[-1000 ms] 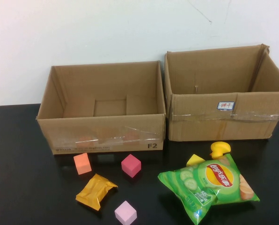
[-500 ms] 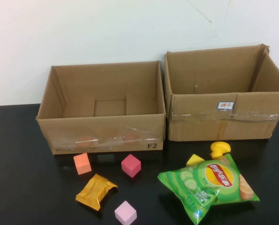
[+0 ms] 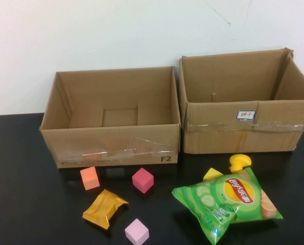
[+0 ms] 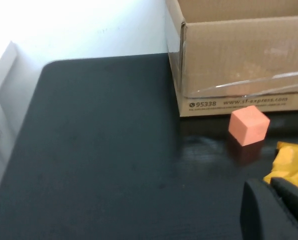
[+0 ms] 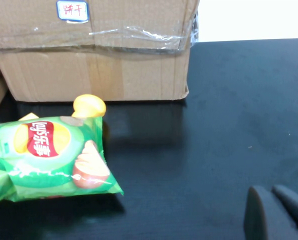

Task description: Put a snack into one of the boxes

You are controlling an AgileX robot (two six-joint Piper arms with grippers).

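A green chips bag [image 3: 228, 201] lies on the black table in front of the right cardboard box [image 3: 218, 127]; it also shows in the right wrist view [image 5: 44, 155]. An orange-yellow snack packet [image 3: 104, 207] lies in front of the left cardboard box [image 3: 111, 145], and shows in the left wrist view [image 4: 291, 167]. Both boxes are open and look empty. Neither gripper shows in the high view. My left gripper [image 4: 269, 187] is shut and empty, close to the snack packet. My right gripper [image 5: 271, 192] is shut and empty over bare table, apart from the chips bag.
An orange cube [image 3: 90, 178], a magenta cube [image 3: 143, 180] and a pink cube [image 3: 136, 231] lie around the snack packet. A yellow block [image 3: 212, 174] and a yellow duck [image 3: 239, 163] sit behind the chips bag. A white wall stands behind the boxes.
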